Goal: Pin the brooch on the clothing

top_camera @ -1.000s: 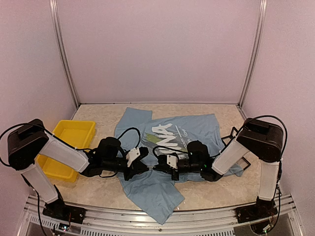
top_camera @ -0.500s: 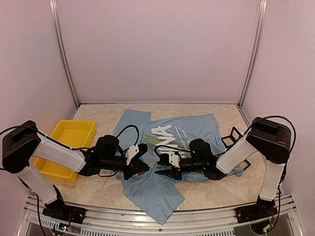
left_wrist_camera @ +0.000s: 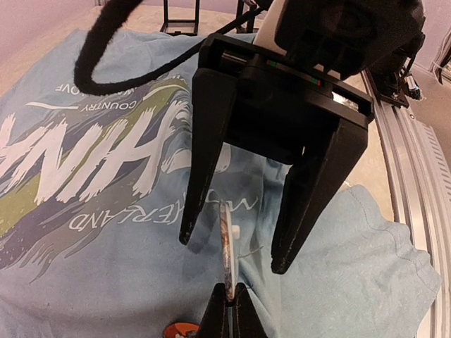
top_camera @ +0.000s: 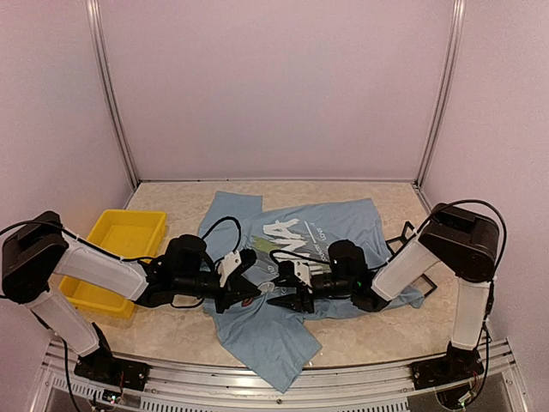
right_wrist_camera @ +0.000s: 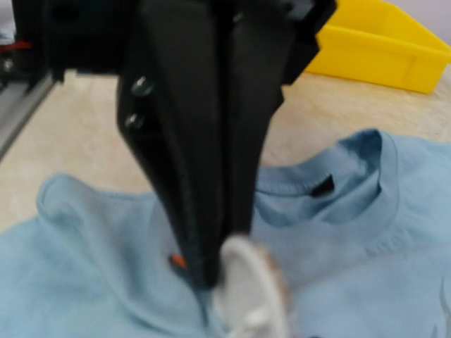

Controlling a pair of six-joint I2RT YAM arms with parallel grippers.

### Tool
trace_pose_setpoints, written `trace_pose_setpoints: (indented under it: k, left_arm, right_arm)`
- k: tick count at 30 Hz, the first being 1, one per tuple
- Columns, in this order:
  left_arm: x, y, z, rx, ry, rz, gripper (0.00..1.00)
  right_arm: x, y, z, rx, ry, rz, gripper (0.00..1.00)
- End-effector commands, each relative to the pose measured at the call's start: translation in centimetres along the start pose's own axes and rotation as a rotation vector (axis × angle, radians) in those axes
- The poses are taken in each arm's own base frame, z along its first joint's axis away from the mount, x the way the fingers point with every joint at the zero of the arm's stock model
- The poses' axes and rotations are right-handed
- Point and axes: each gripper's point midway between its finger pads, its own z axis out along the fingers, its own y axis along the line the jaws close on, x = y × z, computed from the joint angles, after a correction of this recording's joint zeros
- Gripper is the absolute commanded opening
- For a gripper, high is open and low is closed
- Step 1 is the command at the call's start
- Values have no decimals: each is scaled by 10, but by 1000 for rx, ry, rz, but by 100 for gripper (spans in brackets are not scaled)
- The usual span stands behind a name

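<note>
The clothing [top_camera: 334, 227] is a light blue T-shirt with white lettering, lying rumpled on the table; its print fills the left wrist view [left_wrist_camera: 106, 211]. My left gripper [top_camera: 255, 296] [left_wrist_camera: 230, 289] is shut on the lower edge of the brooch [left_wrist_camera: 225, 243], a thin round disc held upright just above the fabric. The disc's white back [right_wrist_camera: 250, 296] shows in the right wrist view beside the left gripper [right_wrist_camera: 208, 278]. My right gripper [top_camera: 277, 300] [left_wrist_camera: 234, 253] faces it, open, one finger on each side of the brooch without touching it.
A yellow bin [top_camera: 120, 245] [right_wrist_camera: 373, 49] stands at the left. A black frame [top_camera: 412, 233] lies by the shirt's right side. The metal rail [left_wrist_camera: 412, 183] runs along the table's front edge. The shirt's collar [right_wrist_camera: 359, 176] lies beyond the brooch.
My right gripper has gone from shut to open and now straddles the brooch. My left gripper has stayed shut on the brooch and risen slightly.
</note>
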Motion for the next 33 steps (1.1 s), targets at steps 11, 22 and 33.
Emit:
trace_pose_setpoints:
  k: [11,22,33]
  left_arm:
    - [-3,-8,-2,23,-18,29,0]
    - [-5,-10,-3,21,-21,46,0]
    - [-7,-13,-6,20,-28,63,0]
  right_arm:
    - [-8,9,13,-193,-65,106,24]
    - [-6,12,13,-216,-66,118,34]
    - [-3,12,9,-245,-72,167,22]
